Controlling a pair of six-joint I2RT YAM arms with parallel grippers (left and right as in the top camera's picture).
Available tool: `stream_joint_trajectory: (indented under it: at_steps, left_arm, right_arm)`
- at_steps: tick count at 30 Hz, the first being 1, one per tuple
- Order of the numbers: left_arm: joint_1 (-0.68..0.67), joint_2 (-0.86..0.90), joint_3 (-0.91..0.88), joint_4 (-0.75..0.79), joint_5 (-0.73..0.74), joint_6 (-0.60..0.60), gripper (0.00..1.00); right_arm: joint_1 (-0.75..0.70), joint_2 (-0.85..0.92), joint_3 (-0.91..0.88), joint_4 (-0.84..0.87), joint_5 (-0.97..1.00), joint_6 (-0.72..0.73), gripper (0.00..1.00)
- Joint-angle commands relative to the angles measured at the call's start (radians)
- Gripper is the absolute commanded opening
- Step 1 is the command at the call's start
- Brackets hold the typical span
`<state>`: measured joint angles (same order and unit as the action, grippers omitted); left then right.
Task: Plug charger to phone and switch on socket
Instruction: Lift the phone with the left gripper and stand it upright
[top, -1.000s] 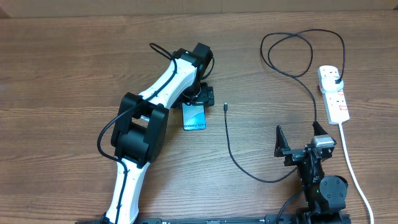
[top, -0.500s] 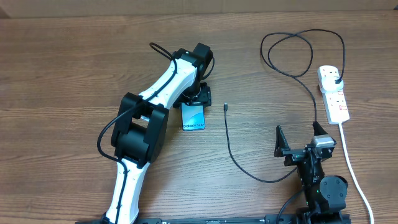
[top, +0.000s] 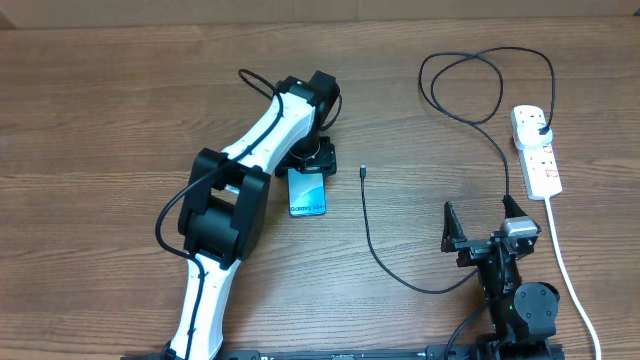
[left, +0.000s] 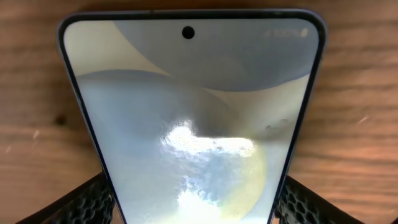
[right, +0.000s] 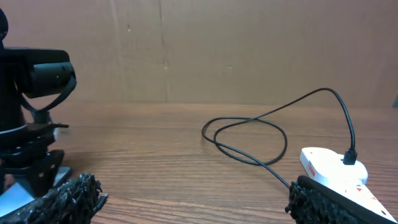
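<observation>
The phone (top: 308, 192) lies flat on the table with its screen lit. It fills the left wrist view (left: 193, 118). My left gripper (top: 311, 160) is closing on its far end, one finger against each long edge (left: 193, 202). The charger, a thin black cable (top: 372, 245), has its connector tip (top: 363, 172) lying free to the right of the phone. Its black plug (top: 540, 128) sits in the white socket (top: 537, 152) at the far right. My right gripper (top: 485, 224) is open and empty near the front edge, with the cable (right: 249, 134) and socket (right: 336, 171) ahead of it.
The socket's thick white cord (top: 565, 260) runs down the right side to the front edge. The cable loops at the back right (top: 470, 85). My left arm (top: 225, 200) stretches across the left middle of the table.
My left gripper has shifted the phone slightly to the left and toward the front. The right arm, cable and socket have not moved.
</observation>
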<state>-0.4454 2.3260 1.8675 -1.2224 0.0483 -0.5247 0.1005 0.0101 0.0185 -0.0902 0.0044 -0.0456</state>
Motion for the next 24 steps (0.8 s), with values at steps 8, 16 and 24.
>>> stream_joint_trajectory:
  at_steps: [8,16,24]
  left_arm:
    - [0.032,0.008,0.066,-0.14,0.311,0.144,0.75]
    - [0.123,0.008,0.066,-0.325,0.75,0.323,0.69]
    - [0.227,0.008,0.066,-0.468,1.056,0.424,0.66]
  right_arm:
    - [0.0,-0.007,-0.011,0.006,0.002,-0.005,1.0]
    - [0.0,-0.007,-0.011,0.006,0.002,-0.005,1.0]
    - [0.0,-0.007,-0.011,0.006,0.002,-0.005,1.0]
